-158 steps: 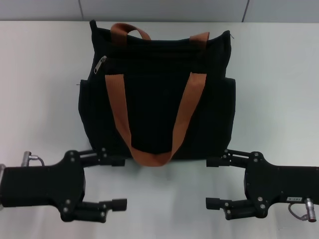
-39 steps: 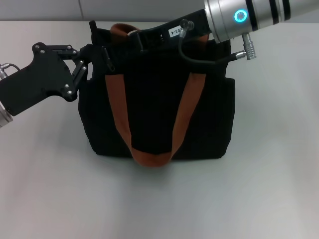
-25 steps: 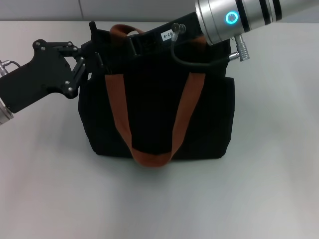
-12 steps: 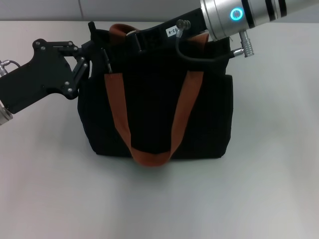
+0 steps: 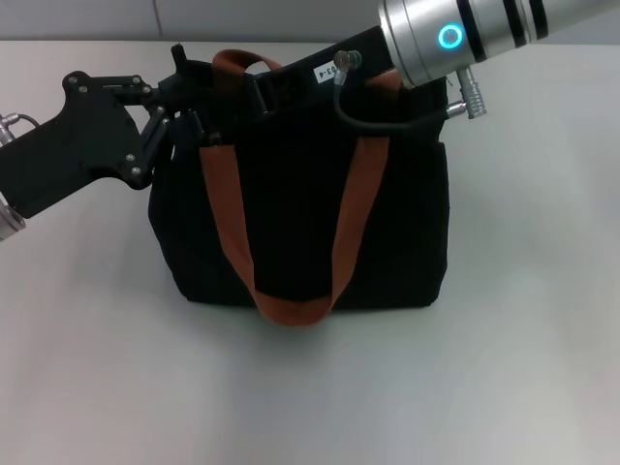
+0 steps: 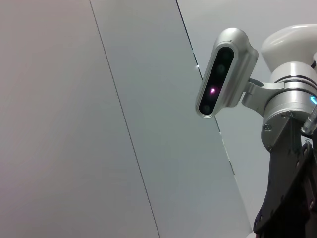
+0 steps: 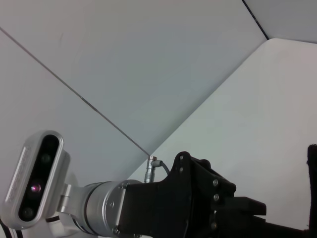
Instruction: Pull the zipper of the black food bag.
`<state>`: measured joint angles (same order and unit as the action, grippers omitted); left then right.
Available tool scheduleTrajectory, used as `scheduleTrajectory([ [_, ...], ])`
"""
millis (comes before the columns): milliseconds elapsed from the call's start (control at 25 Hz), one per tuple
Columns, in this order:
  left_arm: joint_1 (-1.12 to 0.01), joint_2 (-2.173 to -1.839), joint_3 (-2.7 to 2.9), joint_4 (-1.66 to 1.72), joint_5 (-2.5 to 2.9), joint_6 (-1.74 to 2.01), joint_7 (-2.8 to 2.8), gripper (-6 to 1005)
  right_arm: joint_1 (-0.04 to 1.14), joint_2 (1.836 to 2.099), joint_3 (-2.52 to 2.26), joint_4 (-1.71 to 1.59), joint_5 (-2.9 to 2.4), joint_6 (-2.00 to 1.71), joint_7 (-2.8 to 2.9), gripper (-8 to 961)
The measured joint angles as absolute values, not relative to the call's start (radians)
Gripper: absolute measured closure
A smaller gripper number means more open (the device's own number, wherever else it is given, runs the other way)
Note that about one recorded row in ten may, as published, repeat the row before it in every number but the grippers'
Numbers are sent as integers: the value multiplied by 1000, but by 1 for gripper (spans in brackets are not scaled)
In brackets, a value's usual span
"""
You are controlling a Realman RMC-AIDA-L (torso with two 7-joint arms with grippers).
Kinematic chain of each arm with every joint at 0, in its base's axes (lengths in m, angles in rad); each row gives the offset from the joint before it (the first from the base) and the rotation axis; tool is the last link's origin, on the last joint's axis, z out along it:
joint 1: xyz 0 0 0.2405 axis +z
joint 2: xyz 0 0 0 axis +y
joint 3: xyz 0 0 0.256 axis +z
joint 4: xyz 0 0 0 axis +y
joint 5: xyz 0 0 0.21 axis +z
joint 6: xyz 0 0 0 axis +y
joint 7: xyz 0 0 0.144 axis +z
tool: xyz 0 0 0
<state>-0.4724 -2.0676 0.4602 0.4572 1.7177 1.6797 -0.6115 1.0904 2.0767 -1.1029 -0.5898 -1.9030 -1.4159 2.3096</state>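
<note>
The black food bag (image 5: 300, 223) stands upright on the white table, its rust-brown strap handles (image 5: 291, 308) hanging down the front. My left gripper (image 5: 191, 105) reaches in from the left, its fingers closed on the bag's upper left corner. My right gripper (image 5: 260, 92) comes in from the upper right and lies along the bag's top edge near the left strap. The zipper pull is hidden behind the grippers. The right wrist view shows the left gripper's black body (image 7: 198, 203) and a sliver of the bag (image 7: 312, 163).
The white table (image 5: 523, 339) lies bare in front of and beside the bag. A grey panelled wall stands behind it. The left wrist view shows only the wall and the right arm's wrist camera (image 6: 225, 74).
Since 6.3 s ago both arms rose from the front edge to the bag's top. In the last half second the right arm shifted slightly left along the top edge.
</note>
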Motion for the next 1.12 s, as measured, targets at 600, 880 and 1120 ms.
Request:
scheduleTrajectory([
  [600, -469, -2068, 460, 457, 1715, 1668, -615, 971, 1078, 2077, -1098, -604, -1900, -1429, 2308, 120],
  [880, -468, -2068, 460, 457, 1715, 1673, -618, 970, 1078, 2077, -1103, -602, -1903, -1411, 2307, 287],
  [1120, -470, -2068, 464, 457, 1716, 1673, -618, 970, 1078, 2077, -1104, -601, -1906, -1394, 2307, 418],
])
